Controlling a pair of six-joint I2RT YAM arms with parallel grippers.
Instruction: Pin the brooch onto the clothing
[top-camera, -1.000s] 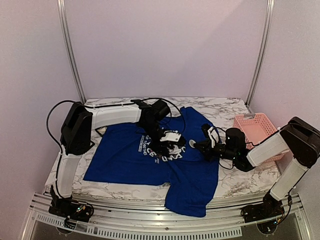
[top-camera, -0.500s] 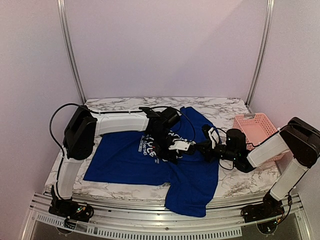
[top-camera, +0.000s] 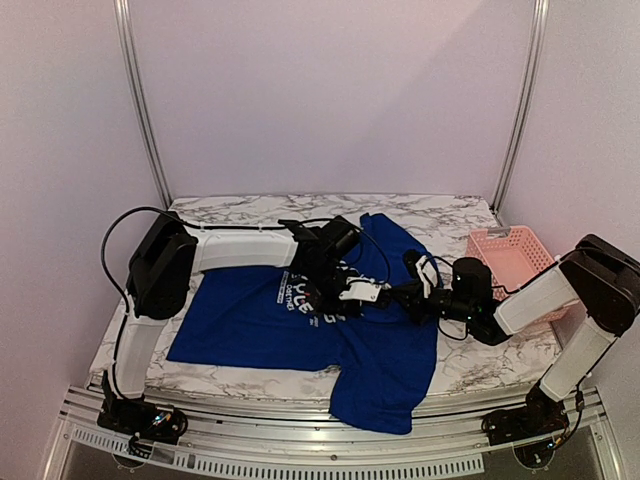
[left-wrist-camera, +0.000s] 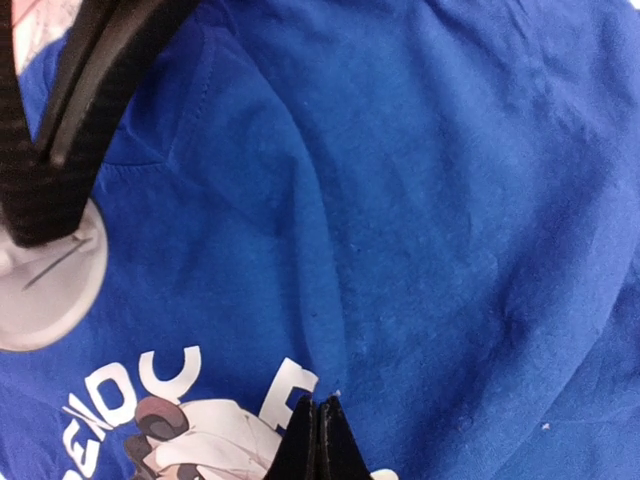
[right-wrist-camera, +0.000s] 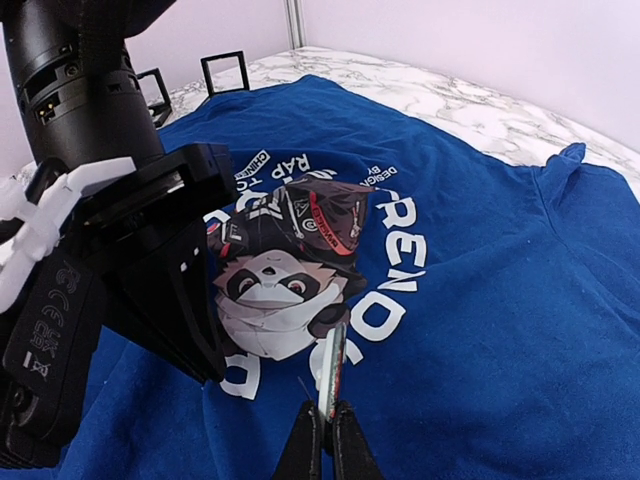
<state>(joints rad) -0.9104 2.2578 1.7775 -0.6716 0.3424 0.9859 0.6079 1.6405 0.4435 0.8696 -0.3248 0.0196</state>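
The royal-blue T-shirt lies flat on the marble table, panda print up. My right gripper is shut on the brooch, a thin disc held edge-on just above the print's lettering. In the left wrist view the brooch shows its pale back with a pin, held in the right gripper's dark fingers. My left gripper is shut with its tips on a crease of the shirt beside a white letter. In the top view the left gripper and right gripper almost meet.
A pink basket stands at the right edge of the table. Two small black square boxes sit on the marble beyond the shirt. One of the shirt's sleeves hangs over the table's near edge.
My left gripper has moved right across the print, close to the right gripper. The right gripper, still holding the brooch, has shifted only slightly.
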